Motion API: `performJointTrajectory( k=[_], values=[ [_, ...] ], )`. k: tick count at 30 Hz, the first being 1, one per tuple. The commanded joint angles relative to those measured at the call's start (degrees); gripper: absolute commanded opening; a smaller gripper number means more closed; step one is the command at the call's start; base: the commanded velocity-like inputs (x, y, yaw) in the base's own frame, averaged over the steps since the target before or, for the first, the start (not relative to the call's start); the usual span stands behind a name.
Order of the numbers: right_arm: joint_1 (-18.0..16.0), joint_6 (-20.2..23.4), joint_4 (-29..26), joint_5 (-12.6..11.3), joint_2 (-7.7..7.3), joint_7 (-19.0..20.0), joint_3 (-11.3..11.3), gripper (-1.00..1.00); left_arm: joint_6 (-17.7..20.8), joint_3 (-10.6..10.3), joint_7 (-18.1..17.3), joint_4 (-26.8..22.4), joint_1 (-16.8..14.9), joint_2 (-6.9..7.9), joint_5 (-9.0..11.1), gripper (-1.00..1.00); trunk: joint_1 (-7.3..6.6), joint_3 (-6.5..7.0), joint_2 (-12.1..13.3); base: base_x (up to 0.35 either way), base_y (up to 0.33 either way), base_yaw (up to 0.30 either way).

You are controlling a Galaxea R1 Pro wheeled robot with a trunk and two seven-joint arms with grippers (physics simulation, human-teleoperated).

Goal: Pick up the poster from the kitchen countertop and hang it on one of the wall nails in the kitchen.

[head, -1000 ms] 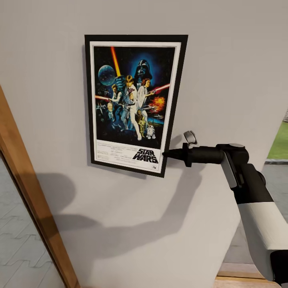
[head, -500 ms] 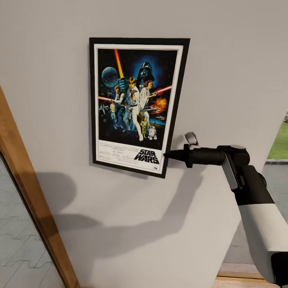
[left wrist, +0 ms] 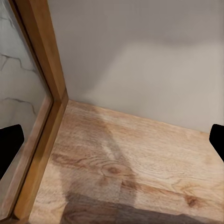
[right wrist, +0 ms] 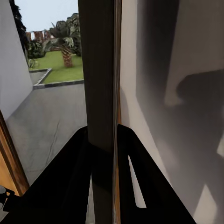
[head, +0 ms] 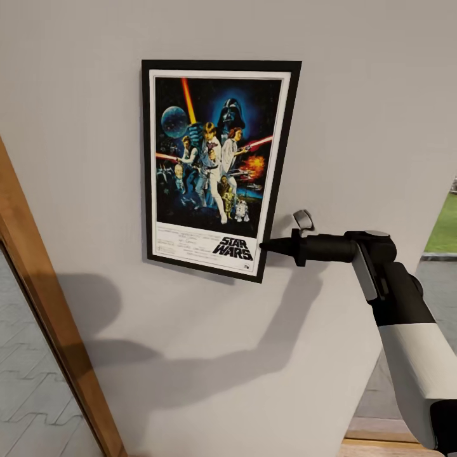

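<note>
The framed Star Wars poster (head: 216, 165) lies nearly flat and upright against the light-grey wall (head: 362, 95). My right gripper (head: 263, 245) is shut on the poster's lower right edge. In the right wrist view the poster (right wrist: 100, 70) stands edge-on between the two black fingers of the right gripper (right wrist: 101, 135). The wall nail is hidden, and the kitchen countertop is out of view. My left gripper (left wrist: 112, 142) is open over the wooden floor (left wrist: 135, 158), with nothing between its fingers.
A wooden door frame (head: 51, 317) slants down the wall to the left of the poster, with pale tiles beyond it. To the right of the wall an opening (head: 444, 235) looks out on grass and paving.
The poster's top shifted slightly right and down about a second ago, leaving it more upright. It has stayed still since then, and the right arm has barely moved.
</note>
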Motion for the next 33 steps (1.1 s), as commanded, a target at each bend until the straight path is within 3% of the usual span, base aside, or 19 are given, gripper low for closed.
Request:
performJointTrajectory(
  k=[1,11,12,13,15,16,18,19,22,33],
  values=[
    [0.0,0.6,0.0,-0.4,-0.06,-0.1,0.1,-1.0,-0.1,0.1,-0.3,0.0,0.0,-0.02,-0.1,1.0,0.02,-0.01,0.0,0.0,0.0,0.0],
    [0.1,0.6,0.0,-0.4,-0.06,-0.1,0.1,-1.0,-0.1,0.2,-0.3,0.3,0.0,0.27,-0.1,1.0,0.02,-0.01,0.0,0.072,0.0,0.0],
    [0.1,0.0,-7.5,-3.2,-6.26,10.5,4.5,-1.0,-0.1,0.2,-0.3,0.3,0.0,0.28,-0.1,1.0,0.02,-0.01,0.0,0.188,0.0,0.0],
    [0.1,-0.3,-7.3,-4.2,-6.37,10.5,5.1,-1.0,-0.1,0.2,-0.3,0.3,0.0,0.29,-0.1,1.0,0.02,-0.01,0.0,0.12,0.0,0.0],
    [0.1,-0.6,-6.8,-3.7,-5.94,10.5,5.2,-1.0,-0.1,0.3,-0.3,0.3,0.0,0.3,-0.1,1.0,0.02,-0.01,0.0,0.069,0.0,0.0],
    [0.1,0.6,0.0,-0.4,-0.06,-0.1,0.1,-1.0,-0.1,0.3,-0.3,0.3,0.0,0.3,-0.1,1.0,0.02,-0.01,0.0,0.039,0.0,0.0],
    [0.1,0.6,0.0,-0.4,-0.06,-0.1,0.1,-1.0,-0.1,0.3,-0.3,0.3,0.0,0.31,-0.1,1.0,0.02,-0.01,0.0,0.028,0.0,0.0],
    [0.1,0.5,0.1,-0.5,-0.06,0.0,-0.4,1.0,-0.1,0.3,-0.3,0.3,0.0,0.31,-0.1,1.0,0.02,-0.01,0.0,0.004,0.0,0.0],
    [0.1,0.6,0.1,-0.5,-0.06,0.1,-2.3,1.0,-0.1,0.3,-0.3,0.3,0.0,0.33,-0.1,1.0,0.02,-0.01,0.0,0.002,0.0,0.0],
    [0.1,0.6,0.1,-0.5,-0.06,0.2,-3.0,1.0,-0.1,0.3,-0.3,0.3,0.0,0.31,-0.1,1.0,0.02,-0.01,0.0,0.0,0.0,0.0]
  ],
)
